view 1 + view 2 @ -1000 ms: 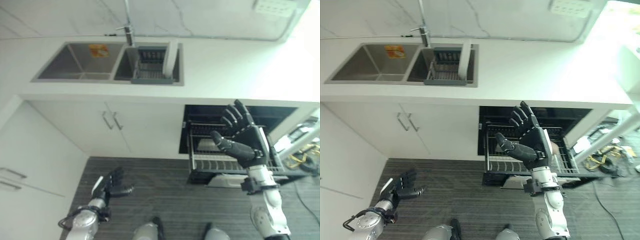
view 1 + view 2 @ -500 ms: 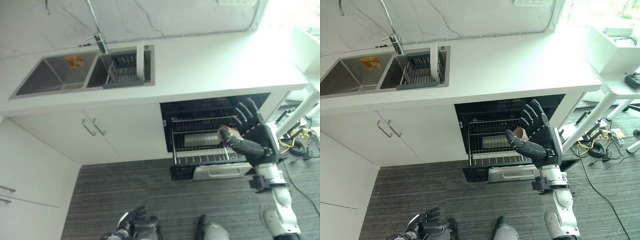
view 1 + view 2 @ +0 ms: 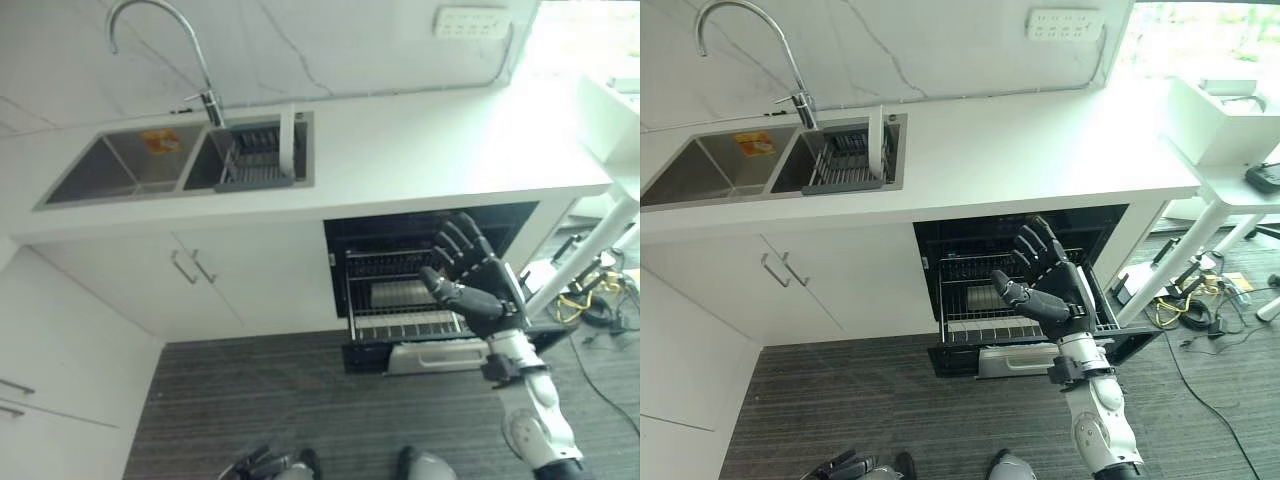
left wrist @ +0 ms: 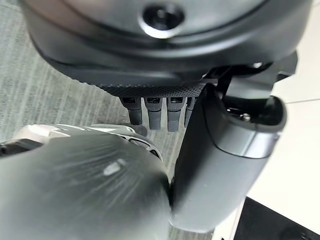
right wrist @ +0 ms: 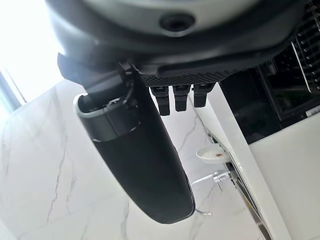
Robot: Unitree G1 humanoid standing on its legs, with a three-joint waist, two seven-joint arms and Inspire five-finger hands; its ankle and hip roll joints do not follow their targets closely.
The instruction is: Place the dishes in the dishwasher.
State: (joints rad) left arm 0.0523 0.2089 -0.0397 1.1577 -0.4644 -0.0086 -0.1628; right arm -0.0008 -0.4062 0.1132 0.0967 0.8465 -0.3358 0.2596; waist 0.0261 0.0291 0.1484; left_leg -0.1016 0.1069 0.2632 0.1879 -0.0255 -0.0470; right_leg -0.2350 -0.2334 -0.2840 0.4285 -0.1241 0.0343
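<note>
The dishwasher (image 3: 345,235) stands open under the white counter, and its wire rack (image 3: 400,322) is pulled out with a pale dish (image 3: 395,293) lying in it. My right hand (image 3: 478,288) is raised in front of the rack's right side, open, fingers spread, holding nothing. A white plate (image 3: 288,140) stands upright in the dish rack (image 3: 255,160) in the sink's right basin. My left hand (image 3: 845,466) hangs low over the floor, far from the dishes, with its fingers (image 4: 155,112) relaxed and empty.
A curved faucet (image 3: 160,40) rises behind the double sink (image 3: 110,170). White cabinet doors with handles (image 3: 195,267) lie left of the dishwasher. A white table leg (image 3: 585,255) and loose cables (image 3: 595,300) are on the right. The floor is dark grey carpet.
The whole view has shifted. My right hand stays open and has moved slightly right across the rack. My left hand has sunk from mid-height to the lower edge.
</note>
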